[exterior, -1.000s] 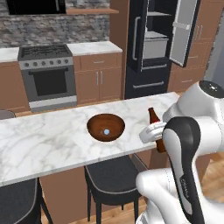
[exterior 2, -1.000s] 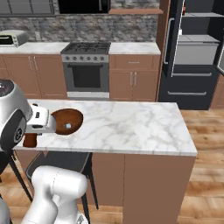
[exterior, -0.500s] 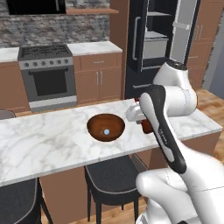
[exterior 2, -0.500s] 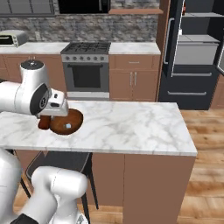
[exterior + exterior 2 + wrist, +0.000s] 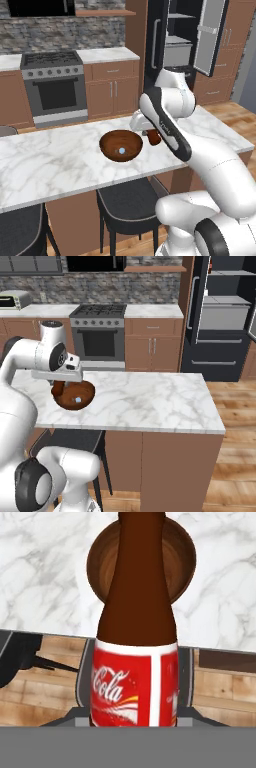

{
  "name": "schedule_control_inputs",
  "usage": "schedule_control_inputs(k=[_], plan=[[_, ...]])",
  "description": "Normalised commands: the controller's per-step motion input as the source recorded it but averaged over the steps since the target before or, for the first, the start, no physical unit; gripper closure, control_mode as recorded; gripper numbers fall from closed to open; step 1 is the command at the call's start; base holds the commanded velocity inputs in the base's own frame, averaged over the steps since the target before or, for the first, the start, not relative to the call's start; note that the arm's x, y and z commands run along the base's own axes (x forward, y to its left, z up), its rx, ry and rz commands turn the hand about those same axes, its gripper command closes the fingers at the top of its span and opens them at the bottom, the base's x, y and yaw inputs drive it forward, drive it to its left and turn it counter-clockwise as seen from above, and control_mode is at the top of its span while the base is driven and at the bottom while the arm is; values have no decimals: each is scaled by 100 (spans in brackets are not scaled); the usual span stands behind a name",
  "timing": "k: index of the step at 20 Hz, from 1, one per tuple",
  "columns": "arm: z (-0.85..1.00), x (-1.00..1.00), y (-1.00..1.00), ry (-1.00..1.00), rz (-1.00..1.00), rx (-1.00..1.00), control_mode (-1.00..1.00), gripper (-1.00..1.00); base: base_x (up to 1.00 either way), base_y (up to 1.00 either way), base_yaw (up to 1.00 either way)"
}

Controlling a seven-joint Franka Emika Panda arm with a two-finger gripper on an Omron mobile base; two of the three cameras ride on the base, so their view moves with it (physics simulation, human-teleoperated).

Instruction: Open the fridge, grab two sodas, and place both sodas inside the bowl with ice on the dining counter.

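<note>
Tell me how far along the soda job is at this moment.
Done: the fridge stands open. In hand: the gripper is shut on a soda, carried beside the bowl on the counter, not yet in it. The bowl shows one small pale bit, no bottle. Left: place this soda, then fetch and place the second.

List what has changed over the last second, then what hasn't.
The arm swung the tool and its soda bottle from the counter's near edge, in front of the robot, forward to the bowl; the bottle now hangs by the bowl's rim. The tool has stayed shut on the bottle. The bowl, dining counter and open fridge have not moved.
</note>
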Motion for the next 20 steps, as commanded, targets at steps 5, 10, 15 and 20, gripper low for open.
schedule_control_inputs(k=[5,10,15,20], plan=[[-34,48,27,6,0,-4,-100,100,0,0,0],[-30,43,10,4,0,-5,-100,100,0,0,0],[-29,38,4,1,0,-5,-100,100,0,0,0],[-31,34,4,2,0,-5,-100,100,0,0,0]])
